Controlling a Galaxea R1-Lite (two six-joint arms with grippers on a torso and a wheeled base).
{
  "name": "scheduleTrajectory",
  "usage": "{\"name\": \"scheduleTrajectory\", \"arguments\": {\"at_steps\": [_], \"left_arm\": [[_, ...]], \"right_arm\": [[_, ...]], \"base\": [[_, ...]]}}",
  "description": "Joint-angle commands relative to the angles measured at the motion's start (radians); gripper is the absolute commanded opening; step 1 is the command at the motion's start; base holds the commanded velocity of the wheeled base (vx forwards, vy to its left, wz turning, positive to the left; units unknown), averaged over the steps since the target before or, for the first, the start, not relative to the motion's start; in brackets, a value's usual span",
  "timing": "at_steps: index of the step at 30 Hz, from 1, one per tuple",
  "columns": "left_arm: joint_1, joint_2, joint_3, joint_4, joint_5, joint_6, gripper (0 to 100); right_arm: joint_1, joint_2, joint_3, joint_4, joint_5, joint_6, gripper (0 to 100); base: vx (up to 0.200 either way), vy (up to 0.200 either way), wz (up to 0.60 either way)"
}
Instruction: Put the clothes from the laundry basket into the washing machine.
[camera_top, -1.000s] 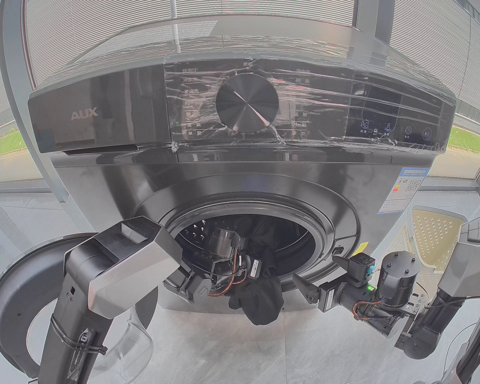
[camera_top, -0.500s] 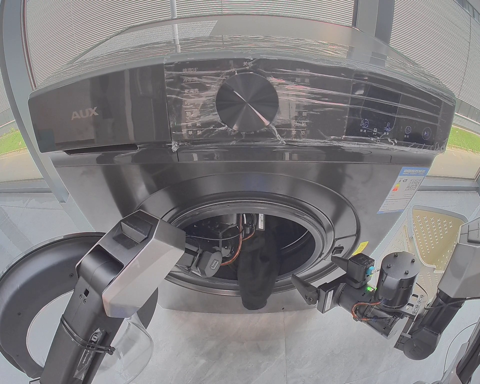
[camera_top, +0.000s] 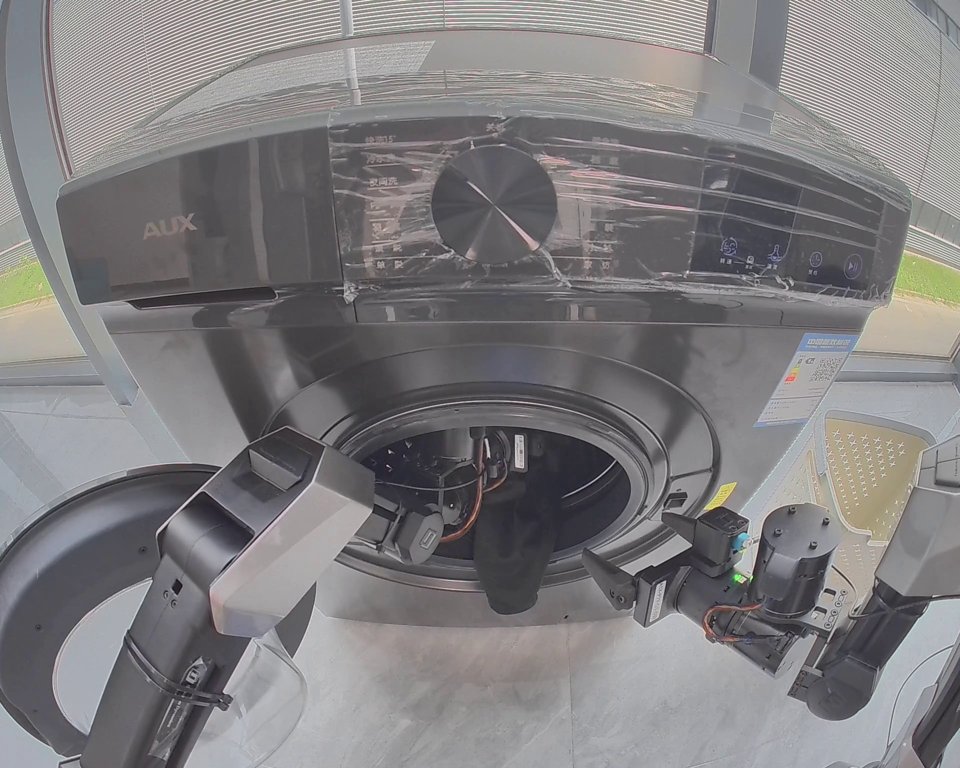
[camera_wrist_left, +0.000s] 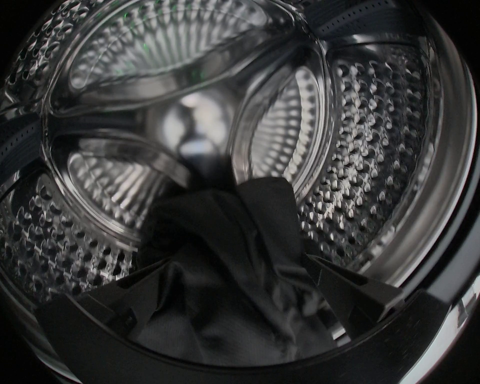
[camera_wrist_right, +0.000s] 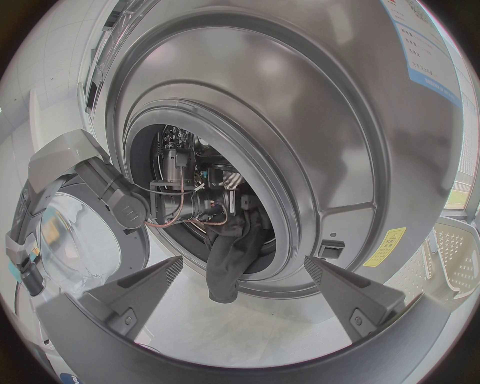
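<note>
As the left tool (camera_wrist_left: 234, 261), spread around the black garment (camera_top: 512, 560), went deeper into the washing machine (camera_top: 700, 400), the right tool (camera_wrist_right: 242, 257) hangs spread nearby.

Pale tiled floor (camera_top: 600, 700), slatted window blinds (camera_top: 200, 60)

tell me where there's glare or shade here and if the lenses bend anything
Head view: daylight glints off the crinkled clear plastic wrap on the grey washing machine, whose outline the lens bows. Left wrist view: bright reflections on the dimpled steel drum; the black garment lies in shade. Right wrist view: strongly curved, dark corners.
</note>
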Motion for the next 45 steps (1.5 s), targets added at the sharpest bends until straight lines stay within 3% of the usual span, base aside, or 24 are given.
{"name": "scheduleTrajectory", "arguments": {"at_steps": [1,8,12,20,21,24,28,31,34,36,45], "left_arm": [[-0.022,-0.121,0.169,0.053,-0.026,-0.002,100],[-0.054,-0.186,0.379,0.088,-0.092,0.016,100],[-0.056,-0.175,0.402,0.08,-0.095,0.062,100],[-0.048,-0.121,0.39,0.069,-0.093,0.067,100],[-0.048,-0.12,0.39,0.069,-0.093,0.067,0],[-0.047,-0.102,0.387,0.057,-0.095,0.083,0],[-0.047,-0.086,0.347,0.037,-0.093,0.083,0],[-0.041,-0.068,0.252,0.031,-0.081,0.063,0],[-0.021,-0.04,0.135,0.014,-0.032,0.01,0],[-0.013,-0.026,0.08,0.011,-0.007,-0.009,0],[0.021,0.047,-0.11,-0.035,0.039,-0.004,0]], "right_arm": [[0.0,0.002,0.0,0.0,0.0,0.0,100],[0.0,0.002,0.002,0.001,0.0,0.0,100],[0.002,0.002,0.002,0.001,0.0,0.0,100],[0.032,-0.006,-0.001,-0.006,0.0,0.0,100],[0.032,-0.006,-0.001,-0.006,0.0,0.0,100],[0.031,-0.005,0.0,-0.006,0.002,0.0,100],[0.031,-0.005,0.0,-0.008,0.011,0.0,100],[0.031,-0.003,0.0,-0.008,0.011,0.0,100],[0.031,-0.003,0.0,-0.008,0.011,0.0,100],[0.031,-0.003,0.0,-0.008,0.011,0.0,100],[0.031,0.0,0.0,-0.008,0.011,0.0,100]], "base": [[0.0,0.0,0.0],[0.0,0.0,0.0],[0.0,0.0,0.0],[0.0,0.0,0.0],[0.0,0.0,0.0],[0.0,0.0,0.0],[0.0,0.0,0.0],[0.0,0.0,0.0],[0.0,0.0,0.0],[0.0,0.0,0.0],[0.0,0.0,0.0]]}}
